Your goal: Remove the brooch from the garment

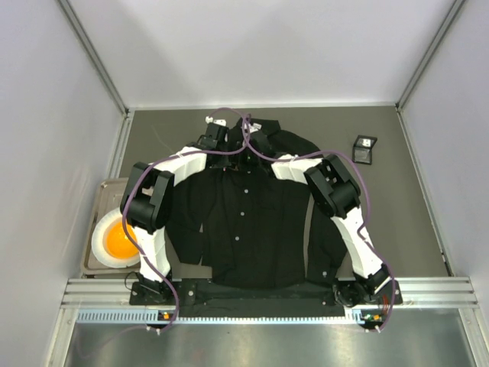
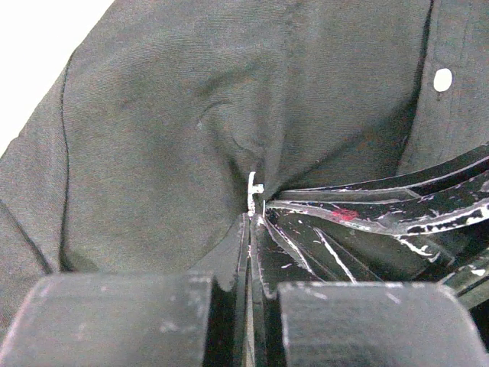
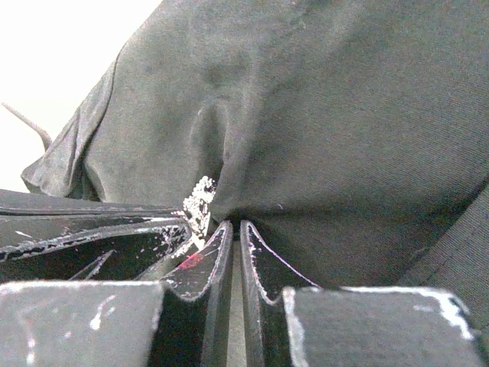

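Observation:
The black garment (image 1: 244,229) lies flat on the table, collar at the far side. Both arms meet near its collar, where the left gripper (image 1: 227,148) and the right gripper (image 1: 258,155) hide the brooch from above. In the left wrist view, the left gripper (image 2: 252,222) is shut, and the thin white edge of the brooch (image 2: 253,191) sticks out of its tips against the cloth (image 2: 153,138). In the right wrist view, the right gripper (image 3: 237,225) is nearly shut beside a puckered fold of the garment (image 3: 344,115). The sparkling white brooch (image 3: 199,200) sits just left of its tips.
A small black box (image 1: 364,149) lies on the table at the back right. At the left edge a tray (image 1: 103,191) holds a white bowl with something orange (image 1: 116,241) in it. White walls close in three sides. A white shirt button (image 2: 442,79) shows nearby.

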Controlling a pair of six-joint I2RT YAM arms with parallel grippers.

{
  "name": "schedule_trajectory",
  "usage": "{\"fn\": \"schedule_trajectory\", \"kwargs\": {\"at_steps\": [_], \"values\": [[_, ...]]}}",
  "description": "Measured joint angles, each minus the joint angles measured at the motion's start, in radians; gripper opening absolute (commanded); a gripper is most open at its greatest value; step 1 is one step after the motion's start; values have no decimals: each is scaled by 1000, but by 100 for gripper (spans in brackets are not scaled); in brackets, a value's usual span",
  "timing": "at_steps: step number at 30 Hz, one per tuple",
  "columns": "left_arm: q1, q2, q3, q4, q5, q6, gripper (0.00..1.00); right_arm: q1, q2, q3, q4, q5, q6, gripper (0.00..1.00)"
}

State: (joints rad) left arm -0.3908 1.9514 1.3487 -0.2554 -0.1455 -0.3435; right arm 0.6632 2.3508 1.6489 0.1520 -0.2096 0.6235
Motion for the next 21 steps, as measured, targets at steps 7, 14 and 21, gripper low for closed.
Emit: {"fn": "schedule_trajectory", "kwargs": {"at_steps": [7, 14, 21], "values": [[8, 0, 0, -1, 16, -6, 0, -14, -1, -31, 51, -43, 44, 9], [19, 0, 2, -6, 37, -12, 0, -37, -1, -79, 149, -109, 138, 10], [25, 1, 5, -11, 52, -17, 0, -79, -1, -117, 269, -190, 266, 12]]}}
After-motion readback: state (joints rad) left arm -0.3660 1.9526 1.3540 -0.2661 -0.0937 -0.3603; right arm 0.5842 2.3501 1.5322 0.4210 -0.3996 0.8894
